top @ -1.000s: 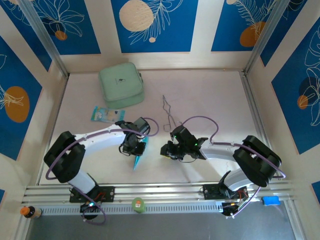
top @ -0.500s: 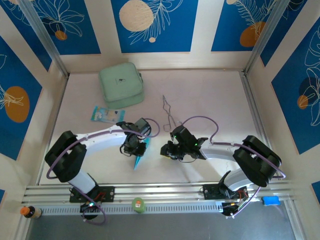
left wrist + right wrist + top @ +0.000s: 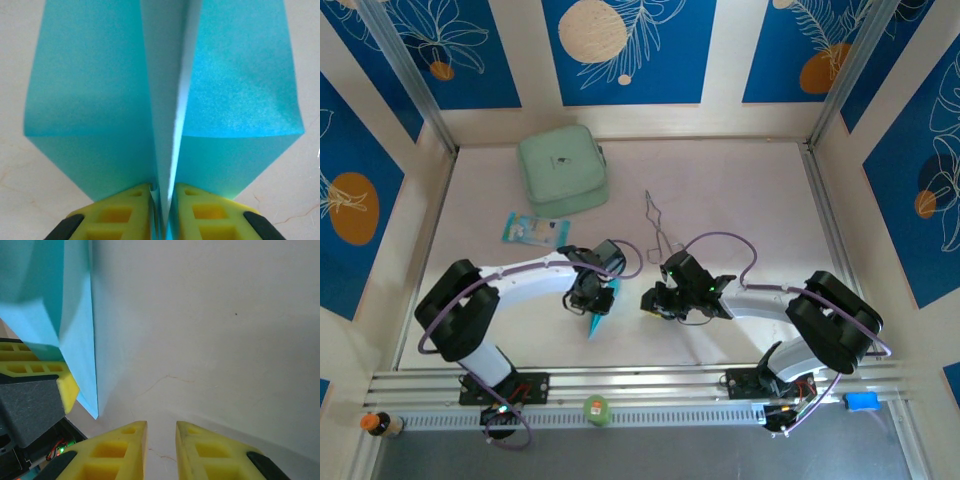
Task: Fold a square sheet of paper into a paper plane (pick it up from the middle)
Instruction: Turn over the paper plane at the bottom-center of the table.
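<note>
Little moves in the last second, and what does is on the left side. Seen from above, the left arm's elbow swings a touch toward the middle of the table [image 3: 740, 190], while the left gripper [image 3: 597, 299] and the paper plane [image 3: 598, 322] stay almost where they were, near the front edge and between the two arms. The dart's nose points to the near rail, its tail under the wrist. The right gripper [image 3: 651, 300] has not stirred. It waits just beside the plane, low over the tabletop, its jaws set close with a slim bare gap and nothing in them.

From the left wrist the fold work looks finished. Two flat cyan wings spread to either side of an upright lengthwise ridge, and that ridge runs straight down between the yellow fingers [image 3: 125, 210], which pinch it. The pinch looks light rather than hard, with a pale sliver showing beside the paper. My reading is that the grip is about to be eased, though the pictures alone do not prove it.

For the task this suggests the folding is over and the step in hand is setting the plane down and letting go. The risk is small: paper clinging to a pad could be dragged or tipped as the arm draws away. The mint-green case [image 3: 563, 172], printed packet [image 3: 534, 230] and tongs [image 3: 658, 222] lie well apart at the back
</note>
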You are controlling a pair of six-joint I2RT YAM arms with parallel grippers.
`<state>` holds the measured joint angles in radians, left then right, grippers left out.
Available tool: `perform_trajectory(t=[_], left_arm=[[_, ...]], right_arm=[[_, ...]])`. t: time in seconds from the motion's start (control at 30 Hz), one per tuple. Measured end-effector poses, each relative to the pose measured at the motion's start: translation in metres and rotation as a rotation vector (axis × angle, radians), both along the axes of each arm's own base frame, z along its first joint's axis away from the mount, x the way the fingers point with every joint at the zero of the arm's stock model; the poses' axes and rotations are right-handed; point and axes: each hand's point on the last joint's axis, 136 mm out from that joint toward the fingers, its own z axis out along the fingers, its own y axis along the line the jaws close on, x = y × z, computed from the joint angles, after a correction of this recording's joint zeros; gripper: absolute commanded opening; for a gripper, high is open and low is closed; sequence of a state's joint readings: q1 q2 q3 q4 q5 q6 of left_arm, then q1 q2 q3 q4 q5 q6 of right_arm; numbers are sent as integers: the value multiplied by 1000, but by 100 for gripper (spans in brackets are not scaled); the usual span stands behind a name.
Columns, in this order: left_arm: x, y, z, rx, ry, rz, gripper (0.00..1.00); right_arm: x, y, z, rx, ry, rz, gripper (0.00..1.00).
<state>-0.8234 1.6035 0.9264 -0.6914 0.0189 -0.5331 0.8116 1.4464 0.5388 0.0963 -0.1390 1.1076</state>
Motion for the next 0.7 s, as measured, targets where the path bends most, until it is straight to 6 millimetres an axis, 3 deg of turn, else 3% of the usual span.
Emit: perform_trajectory(t=[0.7], left_arm=[[2, 3, -13, 39, -42, 35, 24]], right_arm=[[0, 0, 0, 1, 0, -1, 21]])
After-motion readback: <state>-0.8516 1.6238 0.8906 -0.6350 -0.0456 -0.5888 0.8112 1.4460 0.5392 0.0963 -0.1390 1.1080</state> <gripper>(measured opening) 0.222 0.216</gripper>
